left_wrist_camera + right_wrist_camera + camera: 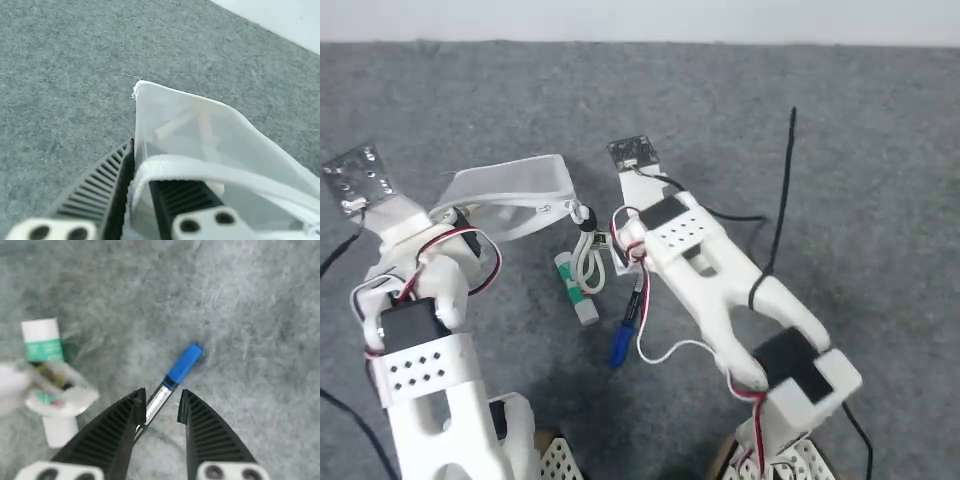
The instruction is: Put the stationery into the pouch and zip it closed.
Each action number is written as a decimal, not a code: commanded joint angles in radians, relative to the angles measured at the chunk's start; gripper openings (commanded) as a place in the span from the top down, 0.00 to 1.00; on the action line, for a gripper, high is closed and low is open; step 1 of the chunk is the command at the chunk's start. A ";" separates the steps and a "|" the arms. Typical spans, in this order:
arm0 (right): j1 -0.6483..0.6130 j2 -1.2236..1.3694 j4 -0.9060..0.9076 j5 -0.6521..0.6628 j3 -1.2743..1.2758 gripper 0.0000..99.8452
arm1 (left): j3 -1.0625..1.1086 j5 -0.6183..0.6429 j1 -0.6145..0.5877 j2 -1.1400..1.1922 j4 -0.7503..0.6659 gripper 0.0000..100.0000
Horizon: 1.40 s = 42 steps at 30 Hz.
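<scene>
Grey felt-like cloth covers the desk [840, 150]. At the upper left of the high view the left arm holds the white mesh pouch [510, 195], which appears raised off the cloth. The left pincer [142, 165] is clenched on the pouch's white rim band, one ribbed finger on either side of it. That grip seems meant to hold the mouth lifted and open toward the middle of the desk, so that things can be slid in. Faint shapes show through the mesh (too vague to name).

Below and right of the pouch, near the middle of the high view, lie a green-and-white glue stick [575, 290] and, just beside it, a pen [625, 330] with a blue cap. Both are outside the pouch. A loop of white cable [588, 262] crosses in front of the glue stick.

The right pincer [161, 395] stands over the pen with its fingers released, straddling the silver barrel, the blue cap pointing away beyond the tips. Nothing is gripped there yet.

I judge the step in hand to be picking up the pen — the jaws sit across the barrel, which suits a closing pinch. A grip this far from the capped end may let the pen tilt, though. The pouch gapes, so zipping it closed is not yet done.
</scene>
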 commanded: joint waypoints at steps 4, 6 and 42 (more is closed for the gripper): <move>0.056 0.085 0.010 -0.021 -0.135 0.89 | -0.048 0.020 -0.005 -0.008 -0.034 0.99; 0.062 0.120 0.010 -0.021 -0.160 0.89 | -0.048 0.020 -0.005 -0.008 -0.034 0.99; 0.070 0.458 0.568 -0.017 -0.718 0.99 | -0.050 0.020 -0.002 -0.008 -0.032 0.99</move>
